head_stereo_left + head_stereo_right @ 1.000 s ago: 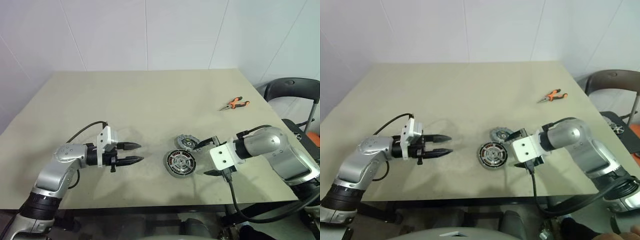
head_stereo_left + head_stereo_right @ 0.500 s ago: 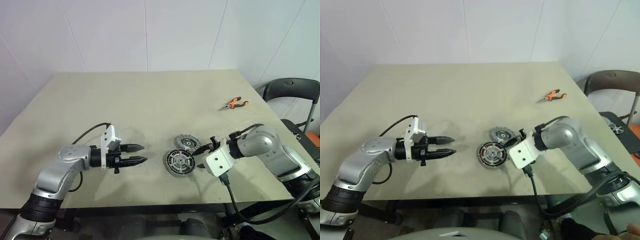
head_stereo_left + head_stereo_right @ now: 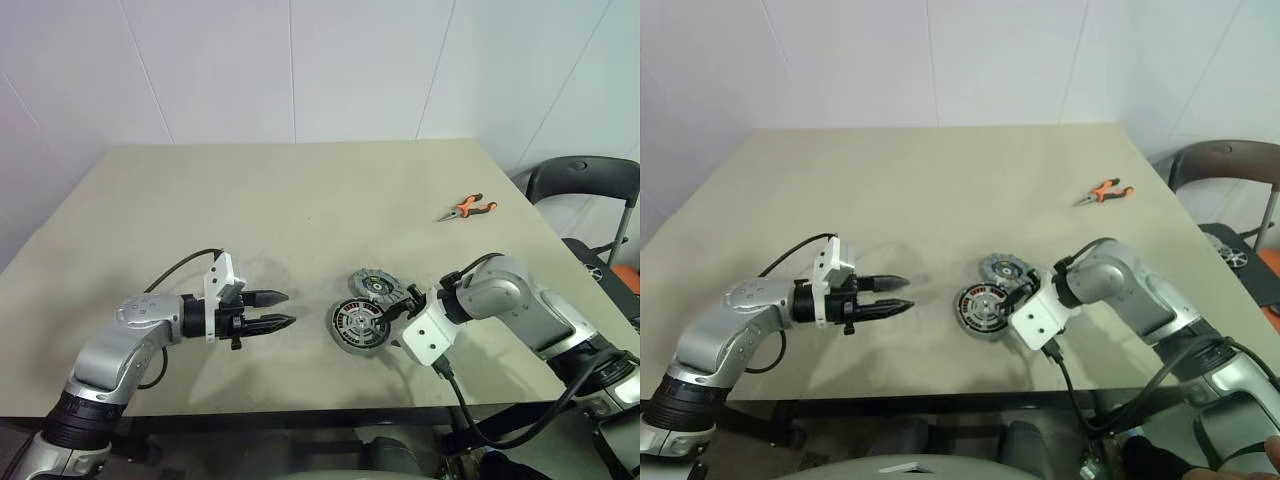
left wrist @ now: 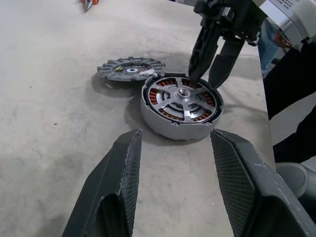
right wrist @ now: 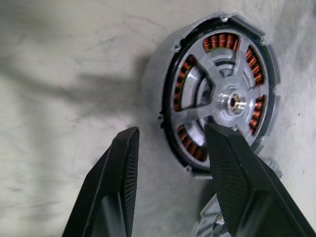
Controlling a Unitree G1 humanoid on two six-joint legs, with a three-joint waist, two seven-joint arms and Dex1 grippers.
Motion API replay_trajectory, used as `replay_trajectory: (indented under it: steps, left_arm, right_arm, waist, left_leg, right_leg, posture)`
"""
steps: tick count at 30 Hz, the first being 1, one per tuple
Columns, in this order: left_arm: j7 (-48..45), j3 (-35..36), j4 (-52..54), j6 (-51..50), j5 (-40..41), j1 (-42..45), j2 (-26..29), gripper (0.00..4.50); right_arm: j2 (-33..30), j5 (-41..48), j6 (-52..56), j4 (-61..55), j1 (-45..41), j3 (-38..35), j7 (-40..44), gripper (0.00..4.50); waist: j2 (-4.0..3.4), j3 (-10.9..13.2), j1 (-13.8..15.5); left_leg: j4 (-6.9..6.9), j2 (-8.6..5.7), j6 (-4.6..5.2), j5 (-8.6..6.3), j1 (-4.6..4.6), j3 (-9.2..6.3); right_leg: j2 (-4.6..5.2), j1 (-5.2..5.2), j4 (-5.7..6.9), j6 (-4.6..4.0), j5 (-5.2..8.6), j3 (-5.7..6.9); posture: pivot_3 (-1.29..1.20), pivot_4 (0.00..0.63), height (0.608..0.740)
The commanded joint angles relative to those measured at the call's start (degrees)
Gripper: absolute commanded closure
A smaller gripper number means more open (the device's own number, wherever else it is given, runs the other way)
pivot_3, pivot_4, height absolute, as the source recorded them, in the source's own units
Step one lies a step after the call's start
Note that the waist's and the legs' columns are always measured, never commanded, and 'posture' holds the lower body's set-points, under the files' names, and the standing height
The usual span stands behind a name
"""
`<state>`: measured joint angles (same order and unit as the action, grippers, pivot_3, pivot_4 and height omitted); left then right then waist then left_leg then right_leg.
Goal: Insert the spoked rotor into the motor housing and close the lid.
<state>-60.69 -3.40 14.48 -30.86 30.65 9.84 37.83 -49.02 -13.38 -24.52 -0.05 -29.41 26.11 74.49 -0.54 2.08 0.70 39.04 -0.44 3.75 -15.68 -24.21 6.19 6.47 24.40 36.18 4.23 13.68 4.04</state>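
Note:
The motor housing (image 3: 360, 326) lies flat near the table's front edge. The spoked rotor (image 5: 224, 101) sits inside it, with copper windings showing between its silver spokes. The grey lid (image 3: 372, 283) lies flat just behind the housing, its slotted face up. My right gripper (image 3: 397, 315) points down at the housing's right rim. Its jaws stand partly apart astride that rim, one fingertip (image 4: 192, 74) over the rotor and the other outside the wall. My left gripper (image 3: 288, 308) hovers level to the left of the housing, open and empty.
Orange-handled pliers (image 3: 468, 207) lie far back on the right of the table (image 3: 250, 200). A dark chair (image 3: 585, 180) stands beyond the table's right edge. The housing sits close to the table's front edge.
My right gripper has come down and in onto the housing's right rim, and its jaws have narrowed from wide open. The left gripper has stayed put.

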Motion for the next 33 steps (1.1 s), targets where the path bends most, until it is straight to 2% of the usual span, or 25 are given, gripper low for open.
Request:
replay_trajectory:
  steps: [1, 3, 4, 6, 9, 16, 18, 20, 24, 29, 33]
  left_arm:
    - [0.3, 0.6, 1.8, 0.5, 0.6, 0.0, -0.3, 2.14]
    - [0.0, 0.6, 1.3, 1.2, 0.2, -0.8, -0.4, 2.14]
    - [-0.1, 0.6, 1.1, 1.5, 0.1, -1.0, -0.4, 2.14]
    - [-0.2, 0.6, 0.7, 2.2, -0.2, -1.6, -0.6, 2.14]
    - [-0.2, 0.5, 0.1, 3.1, -0.7, -2.2, -0.9, 2.14]
    - [-0.1, 0.1, -1.0, 4.6, -1.5, -3.0, -1.6, 2.14]
    - [-0.2, 0.2, -1.9, 5.2, -1.8, -3.1, -2.1, 2.14]
    - [-0.4, 0.1, -2.9, 5.9, -2.2, -3.0, -2.4, 2.14]
    - [-0.6, -0.1, -4.0, 6.7, -2.7, -2.8, -2.9, 2.14]
    - [-0.4, -0.5, -4.9, 7.3, -3.2, -2.5, -3.9, 2.14]
    - [-0.1, -0.6, -5.3, 7.4, -3.5, -2.4, -4.8, 2.14]
  right_arm:
    - [0.3, -0.9, -3.1, 1.9, -2.0, 0.2, -0.4, 2.33]
    - [0.5, -1.2, -4.1, 3.3, -2.5, 0.4, -0.4, 2.33]
    - [0.6, -1.3, -4.4, 4.0, -2.8, 0.4, -0.4, 2.51]
    - [0.7, -1.8, -5.6, 6.1, -3.1, 0.6, -0.5, 2.91]
    - [0.8, -2.4, -7.0, 8.2, -3.5, 0.8, -0.9, 3.87]
    - [1.5, -3.1, -8.5, 8.8, -3.9, 1.1, -1.6, 3.87]
    - [2.1, -3.3, -8.5, 9.0, -4.6, 1.3, -1.7, 4.26]
    - [2.7, -3.7, -8.6, 9.3, -5.5, 1.5, -1.7, 4.41]
    - [3.6, -2.5, -7.0, 9.7, -7.5, 2.0, 0.6, 4.42]
    - [7.6, -5.2, -5.4, 14.6, -12.3, 2.5, -1.3, 4.42]
    - [11.4, -2.5, 2.2, 16.5, -15.1, 1.5, 1.4, 4.42]
  waist:
    - [0.00, 0.0, 0.0]
    - [0.00, 0.0, 0.0]
    - [0.00, 0.0, 0.0]
    - [-0.02, 0.0, -0.1]
    - [-0.01, 0.0, -0.1]
    - [-0.14, 0.0, 0.1]
    - [-0.13, 0.0, 0.0]
    - [-0.14, 0.0, -0.1]
    - [-0.16, 0.0, -0.3]
    - [-0.17, 0.0, -0.5]
    - [-0.17, 0.0, -0.4]
  left_leg:
    - [0.01, 0.00, 0.00, 0.00, 0.00, 0.00]
    - [0.02, 0.00, 0.00, 0.00, 0.01, 0.00]
    - [0.02, 0.00, 0.00, 0.00, 0.01, 0.00]
    - [0.02, 0.00, 0.00, 0.00, 0.03, 0.00]
    - [0.01, 0.01, -0.01, 0.00, 0.12, 0.00]
    - [0.01, 0.04, -0.03, 0.01, 0.20, 0.00]
    - [0.01, 0.04, -0.02, 0.01, 0.20, 0.00]
    - [0.01, 0.04, -0.03, 0.01, 0.20, 0.00]
    - [0.01, 0.06, -0.05, 0.03, 0.25, 0.01]
    - [0.01, 0.07, -0.07, 0.04, 0.26, 0.01]
    - [-0.01, 0.06, -0.08, 0.04, 0.23, 0.01]
  right_leg:
    - [0.00, -0.01, 0.00, 0.00, 0.00, 0.00]
    - [0.00, -0.01, 0.00, 0.00, 0.00, 0.00]
    - [0.00, -0.02, 0.00, 0.00, 0.00, 0.00]
    - [0.00, -0.02, 0.00, 0.00, 0.00, 0.00]
    - [-0.01, -0.08, 0.01, 0.00, 0.00, 0.00]
    - [-0.02, -0.16, 0.02, 0.00, 0.00, 0.00]
    - [-0.02, -0.16, 0.02, 0.00, 0.00, -0.01]
    - [-0.02, -0.16, 0.02, 0.00, 0.00, 0.00]
    - [-0.02, -0.13, 0.09, 0.00, 0.00, 0.00]
    - [-0.02, -0.11, 0.14, 0.00, -0.01, -0.01]
    - [-0.02, -0.06, 0.15, -0.01, -0.01, -0.01]
  posture:
    - [0.00, 0.000, 0.740]
    - [0.00, 0.000, 0.740]
    - [0.00, 0.000, 0.740]
    - [0.00, 0.000, 0.740]
    - [0.00, 0.000, 0.740]
    - [0.00, 0.000, 0.740]
    - [0.00, 0.000, 0.740]
    - [0.00, 0.000, 0.740]
    - [0.00, 0.000, 0.740]
    - [0.00, 0.000, 0.740]
    - [0.00, 0.000, 0.740]
